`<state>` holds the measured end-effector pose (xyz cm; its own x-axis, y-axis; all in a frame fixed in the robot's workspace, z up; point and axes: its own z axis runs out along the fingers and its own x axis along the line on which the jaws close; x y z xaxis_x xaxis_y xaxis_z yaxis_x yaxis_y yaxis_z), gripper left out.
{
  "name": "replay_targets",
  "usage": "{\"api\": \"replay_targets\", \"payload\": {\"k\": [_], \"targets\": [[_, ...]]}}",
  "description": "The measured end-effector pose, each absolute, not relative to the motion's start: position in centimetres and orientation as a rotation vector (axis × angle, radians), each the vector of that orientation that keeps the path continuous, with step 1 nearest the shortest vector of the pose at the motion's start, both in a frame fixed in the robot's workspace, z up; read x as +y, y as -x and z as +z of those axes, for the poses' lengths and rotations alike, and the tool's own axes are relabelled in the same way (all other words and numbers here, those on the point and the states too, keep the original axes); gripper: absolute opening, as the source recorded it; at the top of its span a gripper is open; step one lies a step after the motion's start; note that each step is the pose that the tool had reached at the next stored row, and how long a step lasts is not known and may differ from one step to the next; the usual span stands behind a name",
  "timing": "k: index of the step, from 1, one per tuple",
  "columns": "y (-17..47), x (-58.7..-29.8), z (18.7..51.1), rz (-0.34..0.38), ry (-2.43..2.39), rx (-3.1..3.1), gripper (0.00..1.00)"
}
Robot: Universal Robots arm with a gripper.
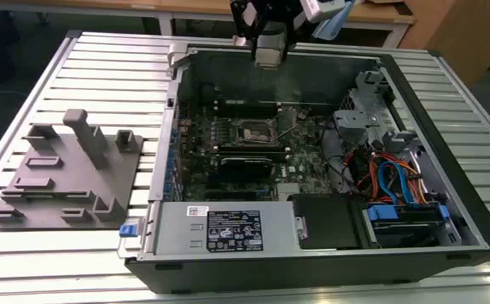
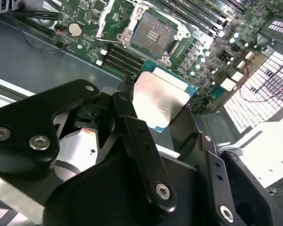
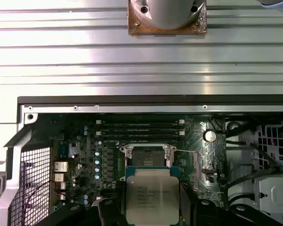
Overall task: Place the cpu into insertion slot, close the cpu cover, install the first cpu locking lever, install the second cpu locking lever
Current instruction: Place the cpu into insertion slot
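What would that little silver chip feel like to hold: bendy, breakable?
The cpu looks stiff, probably not bendy: flat metal top. Likely light, since the claw holds it by two edges. Its smooth top may be slippery.

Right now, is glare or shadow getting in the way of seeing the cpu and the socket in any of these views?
Second wrist view: the cpu top shows a pale sheen and the vented panel is washed out white. First wrist view: the ribbed table glares, yet the insertion slot reads fine. Exterior view: the case interior is dim, the slot visible.
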<state>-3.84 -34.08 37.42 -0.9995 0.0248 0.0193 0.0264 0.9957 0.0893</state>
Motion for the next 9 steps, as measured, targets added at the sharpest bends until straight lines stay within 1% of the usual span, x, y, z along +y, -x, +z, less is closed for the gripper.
{"api": "replay_targets", "payload": {"k": [9], "targets": [[3.84,-34.07,37.41,-0.14,0.072,-3.12,0.54]]}}
